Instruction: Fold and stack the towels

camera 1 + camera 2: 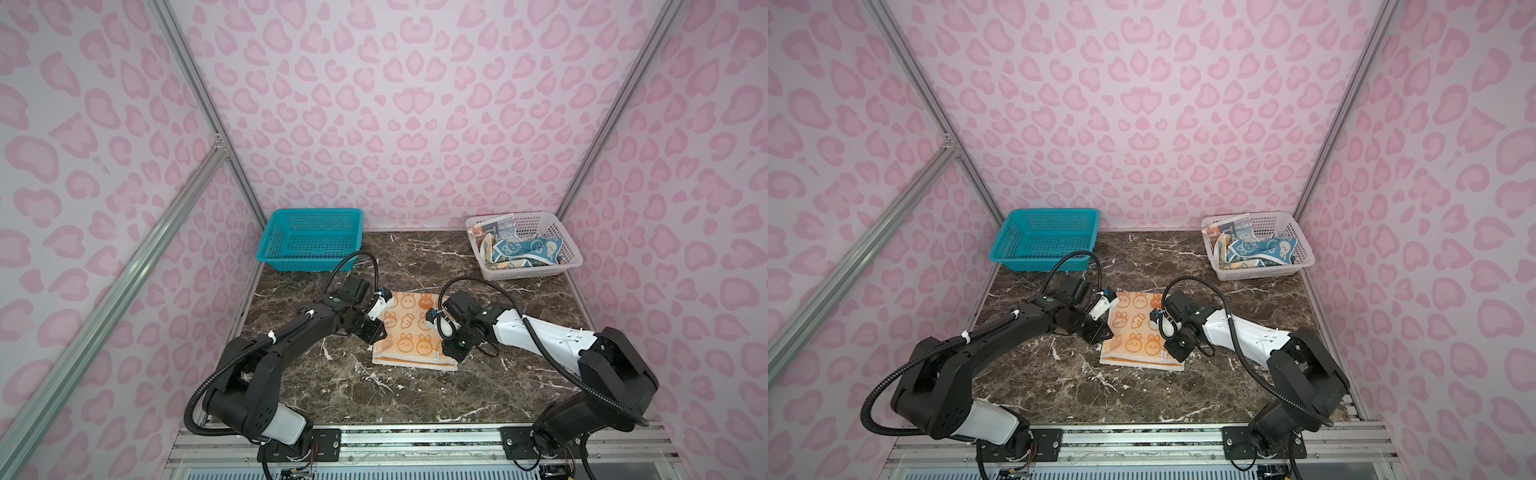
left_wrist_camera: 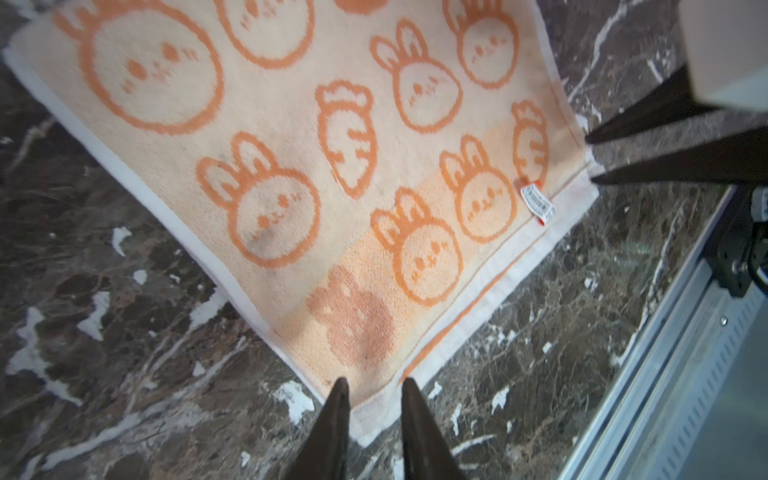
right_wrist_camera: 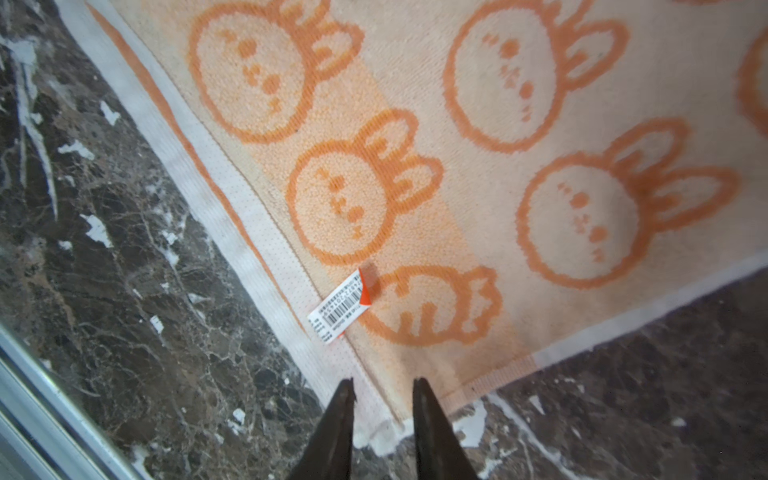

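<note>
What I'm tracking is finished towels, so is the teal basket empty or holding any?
Empty: in both top views the teal basket shows only its bare mesh floor and walls, no cloth inside.

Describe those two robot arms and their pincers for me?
The left arm is black with a white base segment; the right arm, black with a white forearm. Ribbed black cables loop beside both. The left gripper and right gripper each have two dark, pointed fingers.
</note>
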{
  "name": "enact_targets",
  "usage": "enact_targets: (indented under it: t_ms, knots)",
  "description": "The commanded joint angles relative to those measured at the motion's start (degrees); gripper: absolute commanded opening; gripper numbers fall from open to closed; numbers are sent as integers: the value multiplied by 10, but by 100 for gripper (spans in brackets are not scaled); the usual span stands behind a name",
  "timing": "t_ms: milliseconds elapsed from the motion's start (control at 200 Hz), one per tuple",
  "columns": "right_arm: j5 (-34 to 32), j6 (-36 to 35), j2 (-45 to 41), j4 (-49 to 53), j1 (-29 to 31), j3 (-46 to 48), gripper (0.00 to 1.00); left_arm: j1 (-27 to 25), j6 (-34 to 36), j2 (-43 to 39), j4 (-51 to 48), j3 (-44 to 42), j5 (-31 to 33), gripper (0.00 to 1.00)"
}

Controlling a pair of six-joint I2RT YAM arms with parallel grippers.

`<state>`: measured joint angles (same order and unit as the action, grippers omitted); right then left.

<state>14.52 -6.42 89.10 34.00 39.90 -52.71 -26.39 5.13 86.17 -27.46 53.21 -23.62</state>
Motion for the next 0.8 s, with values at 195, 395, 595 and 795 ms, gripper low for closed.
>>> enact_targets:
  t_ms: [195,395,595,795]
  knots:
    - [-1,108,43,10,17,6,22,-7,-190,20,143,-64,-21,3]
    - [-20,134,87,35,19,-1,19,-9,-201,25,127,-93,-8,3]
    - [-46,139,118,65,17,-27,18,-13,-194,32,104,-120,2,3]
    - [-79,133,129,94,17,-52,17,-34,-209,42,108,-137,22,3]
